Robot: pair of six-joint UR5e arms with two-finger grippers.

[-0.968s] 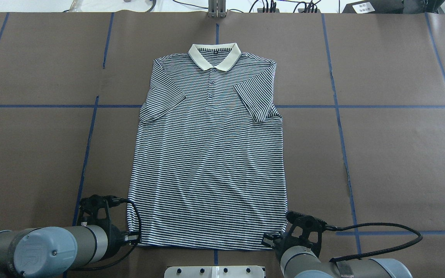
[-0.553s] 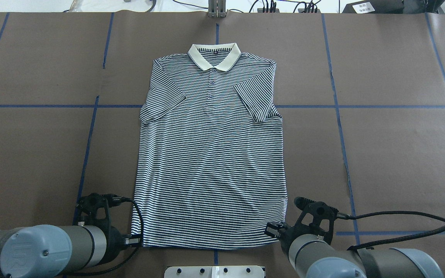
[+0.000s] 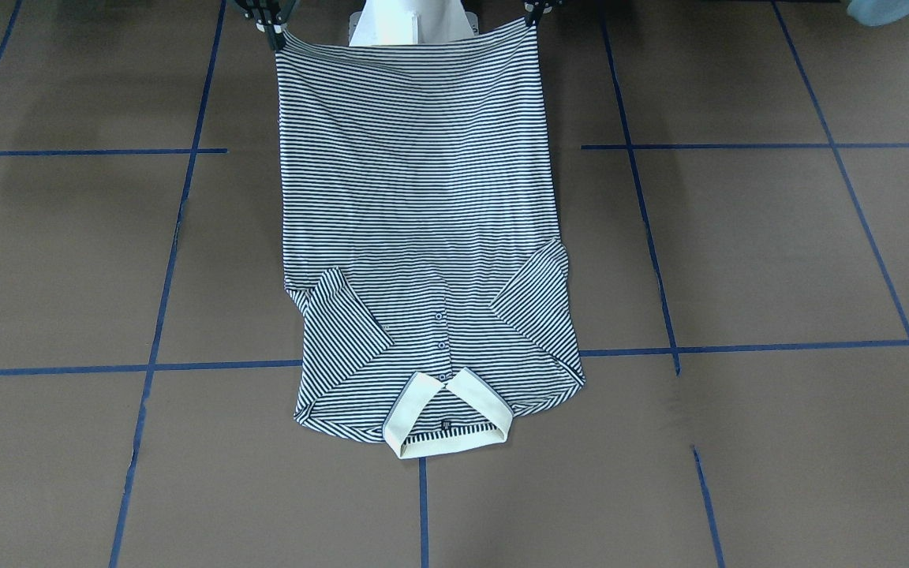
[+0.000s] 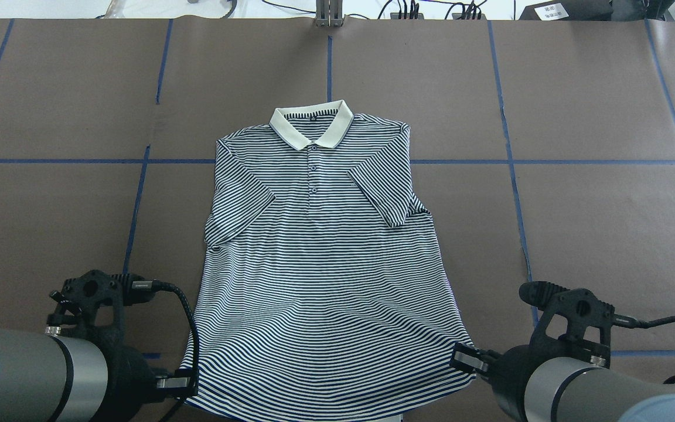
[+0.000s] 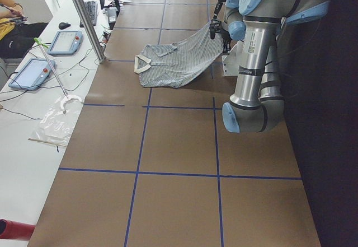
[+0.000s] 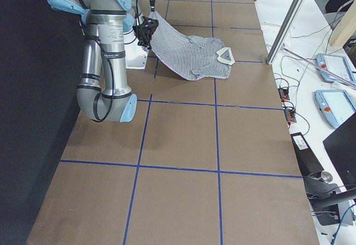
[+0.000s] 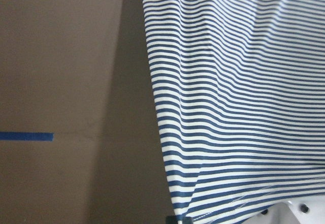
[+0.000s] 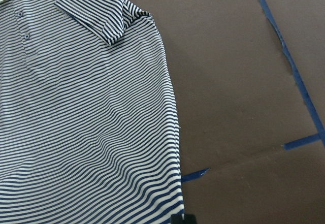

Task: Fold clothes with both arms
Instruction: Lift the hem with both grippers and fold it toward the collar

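Observation:
The striped polo shirt (image 4: 320, 264) lies face up, its cream collar (image 4: 311, 126) at the far end and both sleeves folded in over the chest. Its near hem is lifted off the table, stretched between the two grippers. My left gripper (image 4: 176, 384) is shut on the hem's left corner, my right gripper (image 4: 466, 358) on the right corner. In the front-facing view the shirt (image 3: 415, 197) rises toward the right gripper (image 3: 269, 31) and the left gripper (image 3: 537, 12). Both wrist views show striped cloth (image 7: 238, 107) (image 8: 86, 122) running down to the pinched corner.
Brown table covering with blue tape lines (image 4: 138, 193) surrounds the shirt. The white pedestal base (image 3: 411, 24) stands behind the raised hem. A metal post (image 5: 84, 17) and tablets (image 5: 64, 41) are on the side bench past the collar end.
Both grippers have risen with the hem corners and drawn back toward the robot. The whole shirt has slid nearer, and the collar now lies closer to the blue cross line.

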